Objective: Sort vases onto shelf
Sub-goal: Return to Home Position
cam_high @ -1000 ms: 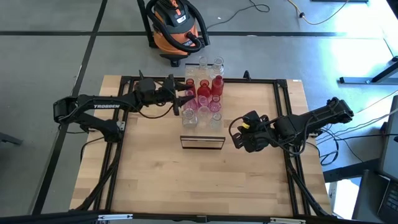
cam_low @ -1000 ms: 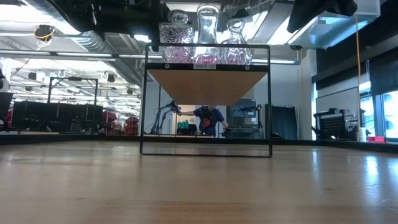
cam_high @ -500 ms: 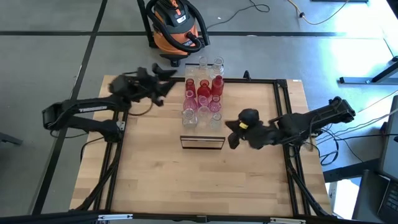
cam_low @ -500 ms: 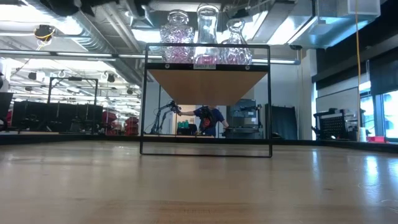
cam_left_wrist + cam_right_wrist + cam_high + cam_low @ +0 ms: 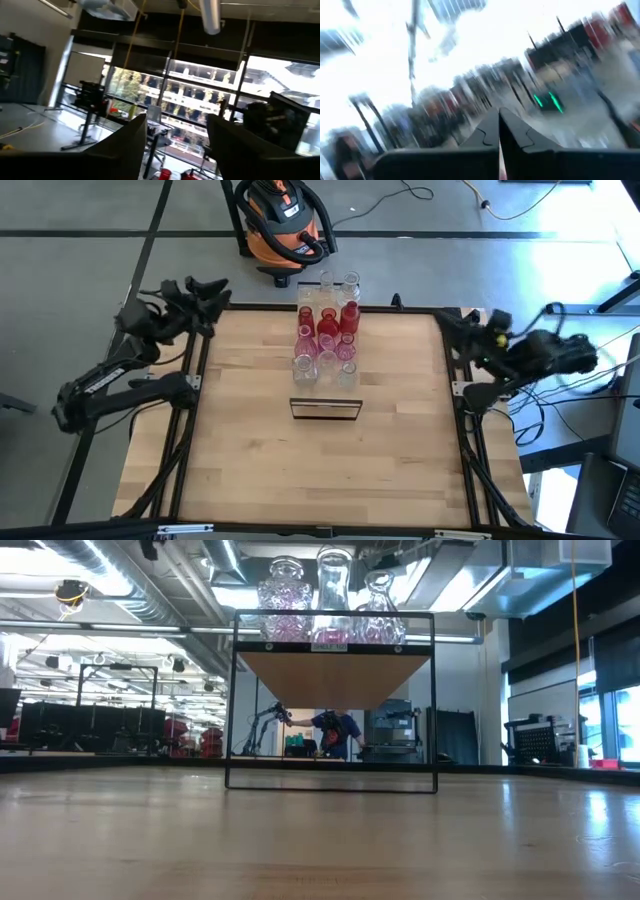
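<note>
Several small vases (image 5: 325, 330), red, pink and clear, stand in rows on the shelf (image 5: 326, 408), a long light-wood plank raised above the table on a dark frame. In the low view, three clear vases (image 5: 333, 595) show on its front edge. My left gripper (image 5: 212, 288) is open and empty over the table's far left corner, away from the shelf. Its wrist view looks between its fingers (image 5: 131, 145) into the room. My right gripper (image 5: 447, 320) is shut and empty by the table's right edge, its fingertips (image 5: 500, 132) together.
An orange and black shop vacuum (image 5: 283, 220) stands on the floor beyond the far edge. A dark frame (image 5: 190, 430) runs round the wooden tabletop. The near half of the table (image 5: 320, 480) is bare wood. A person shows in the room far behind the shelf (image 5: 335, 730).
Both arms have drawn back from the shelf and risen. My left gripper has gone from the vases toward the table's far left corner. My right gripper has swung from beside the shelf's front toward the right edge and tipped up from pointing down to about level. The vases have stayed put.
</note>
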Controlling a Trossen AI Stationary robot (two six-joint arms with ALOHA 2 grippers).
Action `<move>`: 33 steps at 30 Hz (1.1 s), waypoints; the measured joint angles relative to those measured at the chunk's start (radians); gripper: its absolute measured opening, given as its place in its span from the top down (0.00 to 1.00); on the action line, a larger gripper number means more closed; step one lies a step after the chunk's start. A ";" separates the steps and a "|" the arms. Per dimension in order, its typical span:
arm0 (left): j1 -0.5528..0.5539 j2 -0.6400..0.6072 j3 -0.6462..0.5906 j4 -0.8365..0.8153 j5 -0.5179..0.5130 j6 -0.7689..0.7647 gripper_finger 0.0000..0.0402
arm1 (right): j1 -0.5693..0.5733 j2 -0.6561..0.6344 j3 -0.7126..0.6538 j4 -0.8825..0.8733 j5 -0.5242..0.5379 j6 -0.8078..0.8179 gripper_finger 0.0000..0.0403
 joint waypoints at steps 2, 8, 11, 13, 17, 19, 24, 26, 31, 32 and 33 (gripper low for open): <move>0.018 -0.011 0.000 -0.003 0.060 -0.024 0.52 | -0.053 -0.081 -0.179 0.277 -0.086 -0.078 1.00; 0.034 -0.011 -0.070 0.011 0.111 -0.109 0.61 | -0.259 -0.211 -0.542 0.671 -0.258 -0.029 1.00; 0.034 -0.011 -0.208 0.190 0.106 -0.226 0.64 | -0.356 -0.252 -0.640 0.804 -0.293 0.023 1.00; 0.034 -0.027 -0.322 0.335 0.098 -0.311 0.65 | -0.416 -0.281 -0.698 0.880 -0.331 0.046 1.00; 0.023 -0.078 -0.520 0.551 0.071 -0.460 0.67 | -0.511 -0.350 -0.806 0.956 -0.409 0.147 1.00; 0.004 -0.110 -0.598 0.599 0.046 -0.507 0.67 | -0.545 -0.384 -0.857 0.956 -0.431 0.212 1.00; -0.082 -0.199 -0.699 0.594 -0.052 -0.538 0.68 | -0.591 -0.467 -0.901 0.830 -0.406 0.270 1.00; -0.126 -0.225 -0.698 0.499 -0.078 -0.521 0.68 | -0.600 -0.487 -0.902 0.747 -0.416 0.272 1.00; -0.255 -0.230 -0.699 0.275 -0.113 -0.524 0.68 | -0.597 -0.504 -0.902 0.463 -0.598 0.332 1.00; -0.285 -0.230 -0.699 0.217 -0.114 -0.524 0.68 | -0.597 -0.504 -0.902 0.394 -0.631 0.357 1.00; -0.311 -0.230 -0.699 0.162 -0.114 -0.524 0.68 | -0.597 -0.501 -0.902 0.332 -0.661 0.376 1.00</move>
